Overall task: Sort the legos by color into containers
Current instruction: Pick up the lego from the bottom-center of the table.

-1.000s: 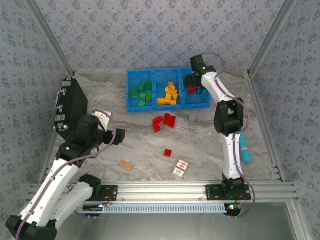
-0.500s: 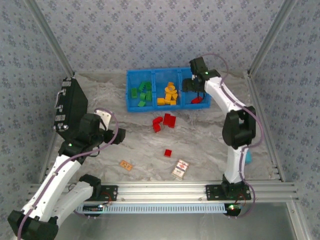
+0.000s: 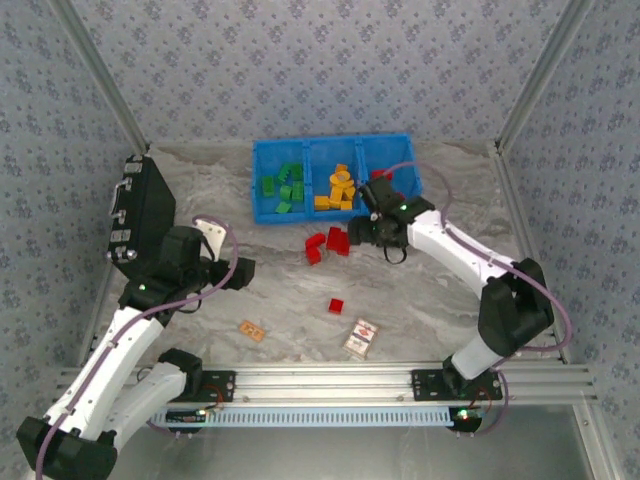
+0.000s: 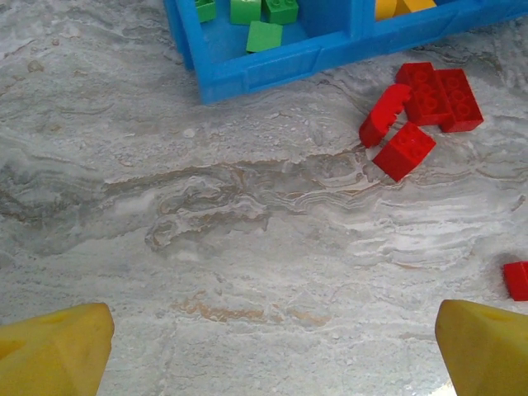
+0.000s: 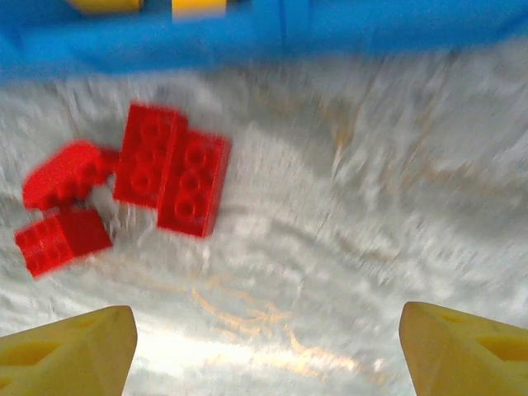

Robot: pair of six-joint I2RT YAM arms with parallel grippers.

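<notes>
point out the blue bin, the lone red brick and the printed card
blue bin (image 3: 290,217): top external view, on its front wall
lone red brick (image 3: 336,306): top external view, on its top face
printed card (image 3: 361,338): top external view, middle of its face

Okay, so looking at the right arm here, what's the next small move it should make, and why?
Probably shift the right tool toward the front and a little leftward, and lower it over the lone red brick. Its jaws stand open with nothing between them, over the table, while that red brick lies loose well in front of the blue bin, left of the tool in the top external view.
</notes>
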